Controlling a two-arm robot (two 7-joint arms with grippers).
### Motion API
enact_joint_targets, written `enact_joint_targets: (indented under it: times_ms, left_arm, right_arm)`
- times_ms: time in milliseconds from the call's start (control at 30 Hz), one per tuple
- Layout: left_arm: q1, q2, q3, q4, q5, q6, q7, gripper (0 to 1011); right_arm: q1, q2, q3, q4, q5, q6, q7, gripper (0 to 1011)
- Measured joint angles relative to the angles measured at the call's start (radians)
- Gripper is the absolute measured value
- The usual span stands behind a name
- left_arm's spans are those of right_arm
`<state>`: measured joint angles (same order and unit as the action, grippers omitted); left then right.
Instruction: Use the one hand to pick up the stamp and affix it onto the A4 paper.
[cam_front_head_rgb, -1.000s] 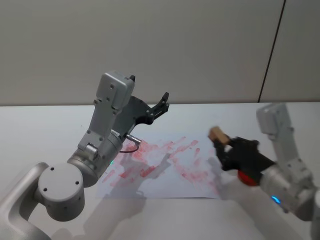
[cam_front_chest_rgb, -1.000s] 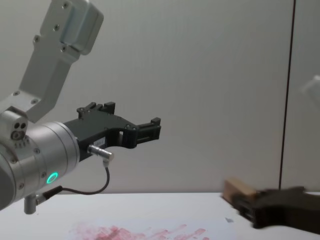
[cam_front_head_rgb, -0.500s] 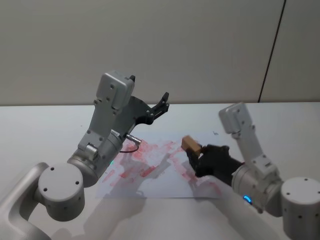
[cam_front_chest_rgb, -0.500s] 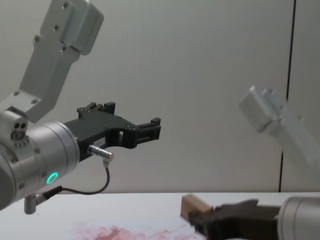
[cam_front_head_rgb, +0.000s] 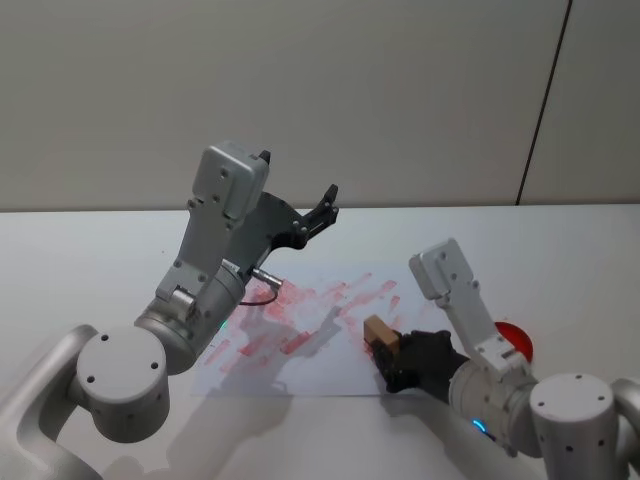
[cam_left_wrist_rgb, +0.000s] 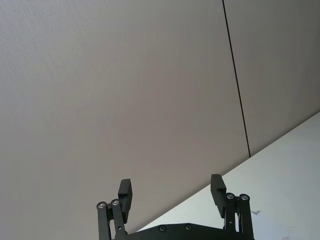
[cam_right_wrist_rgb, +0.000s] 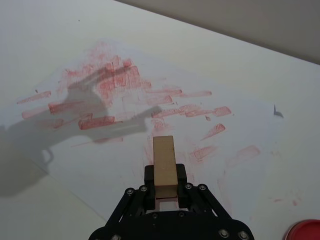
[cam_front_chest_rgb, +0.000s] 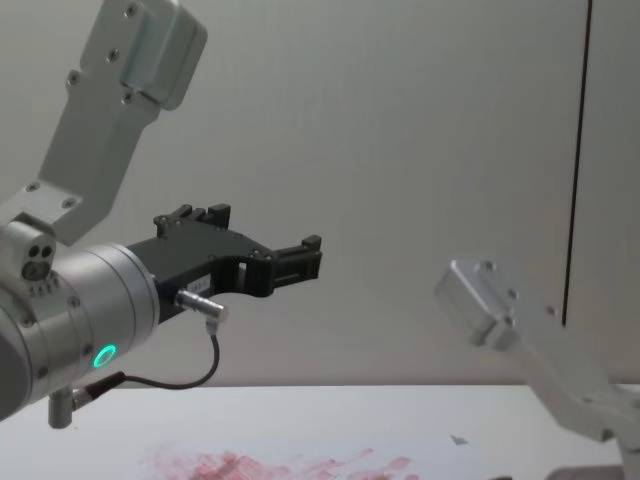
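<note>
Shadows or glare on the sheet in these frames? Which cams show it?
Head view: a soft grey shadow, likely from the raised left tool, crosses the middle of the paper; more falls on the table in front. Right wrist view: the same shadow is darker, across the red marks beyond the stamp in the right tool. No glare on the paper in either.

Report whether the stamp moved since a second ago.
Yes. The stamp, in the right gripper, moved left: from right of the paper to over it.
</note>
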<state>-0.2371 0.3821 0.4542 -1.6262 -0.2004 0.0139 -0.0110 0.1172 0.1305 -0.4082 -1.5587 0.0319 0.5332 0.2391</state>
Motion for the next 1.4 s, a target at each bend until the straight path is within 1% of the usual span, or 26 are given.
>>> enact_joint_targets:
  times_ms: [167,533,767,900,1033,1067,1133,1167,1233,1267,1333,1367,1400]
  left_arm:
    - [0.0,0.0,0.0,0.0,0.0,0.0,0.0,1001]
    - [0.0,0.0,0.0,0.0,0.0,0.0,0.0,1001]
    - [0.0,0.0,0.0,0.0,0.0,0.0,0.0,1001]
    - [0.0,0.0,0.0,0.0,0.0,0.0,0.0,1001]
    - [0.0,0.0,0.0,0.0,0.0,0.0,0.0,1001]
    - [0.0,0.0,0.0,0.0,0.0,0.0,0.0,1001]
    - [0.0,0.0,0.0,0.0,0.0,0.0,0.0,1001]
    - [0.0,0.0,0.0,0.0,0.0,0.0,0.0,1001]
    - [0.0,0.0,0.0,0.0,0.0,0.0,0.0,1001]
    - [0.0,0.0,0.0,0.0,0.0,0.0,0.0,1001]
    - [0.0,0.0,0.0,0.0,0.0,0.0,0.0,1001]
    - [0.0,0.0,0.0,0.0,0.0,0.0,0.0,1001]
    - [0.0,0.0,0.0,0.0,0.0,0.0,0.0,1001]
  right_arm:
    - [-0.001,-0.003,-0.003,0.012,-0.01,0.018,-0.014,219]
    - [-0.001,-0.009,-0.003,0.026,-0.015,0.03,-0.035,219]
    - [-0.002,-0.013,0.005,0.027,0.003,0.029,-0.051,219]
    - [-0.003,-0.013,0.012,0.015,0.025,0.02,-0.059,219]
    - [-0.002,-0.013,0.022,-0.018,0.052,0.006,-0.065,219]
    - [-0.002,-0.012,0.027,-0.034,0.067,0.0,-0.068,219]
    - [-0.003,-0.01,0.034,-0.052,0.081,-0.006,-0.073,218]
    - [-0.005,-0.006,0.041,-0.071,0.097,-0.011,-0.078,218]
    - [-0.009,0.002,0.052,-0.095,0.111,-0.014,-0.083,219]
    - [-0.014,0.012,0.064,-0.119,0.13,-0.018,-0.091,219]
    - [-0.021,0.023,0.075,-0.139,0.145,-0.021,-0.097,219]
    - [-0.029,0.035,0.086,-0.159,0.161,-0.022,-0.104,218]
    - [-0.029,0.035,0.086,-0.159,0.161,-0.022,-0.104,219]
